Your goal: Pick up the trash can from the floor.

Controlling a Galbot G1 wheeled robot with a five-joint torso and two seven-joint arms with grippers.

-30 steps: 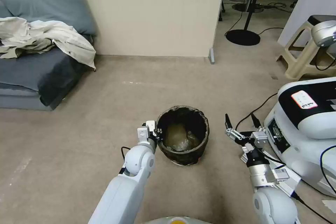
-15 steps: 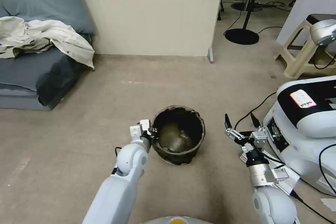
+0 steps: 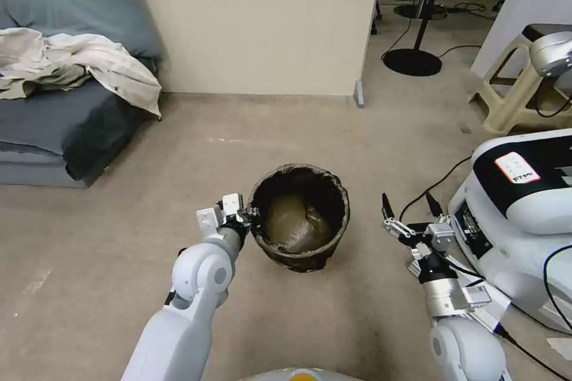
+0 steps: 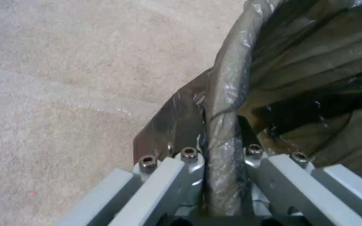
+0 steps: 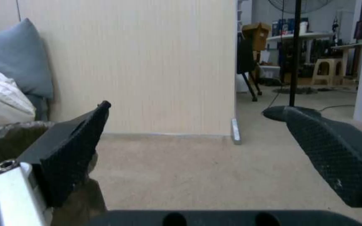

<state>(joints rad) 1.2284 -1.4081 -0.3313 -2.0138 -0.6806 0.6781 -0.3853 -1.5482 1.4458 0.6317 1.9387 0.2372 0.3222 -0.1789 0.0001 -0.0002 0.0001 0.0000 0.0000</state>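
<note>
The trash can point(image 3: 300, 227), a small round bin with a crinkled dark bag liner over its rim, is held up off the carpeted floor point(image 3: 333, 143), and its mouth tips slightly towards me. My left gripper point(image 3: 252, 221) is shut on the can's near-left rim. In the left wrist view the rim of the trash can point(image 4: 225, 94) runs between the fingers point(image 4: 177, 125), one outside and one inside the liner. My right gripper point(image 3: 410, 209) hangs open to the right of the can, apart from it. In the right wrist view the right gripper point(image 5: 198, 138) holds nothing, with the trash can point(image 5: 1, 138) beside it.
A large white-and-black robot base point(image 3: 524, 214) with cables stands close on the right. A grey sofa point(image 3: 53, 125) with a beige cloth lies at the left. A partition wall point(image 3: 262, 18) is behind, with a plastic stool point(image 3: 512, 101) and a stand's round foot point(image 3: 413, 62) at back right.
My left arm has drawn back to the left with the can's rim in its grip. The can has shifted left with it and looks larger and more tipped. The right arm has stayed put.
</note>
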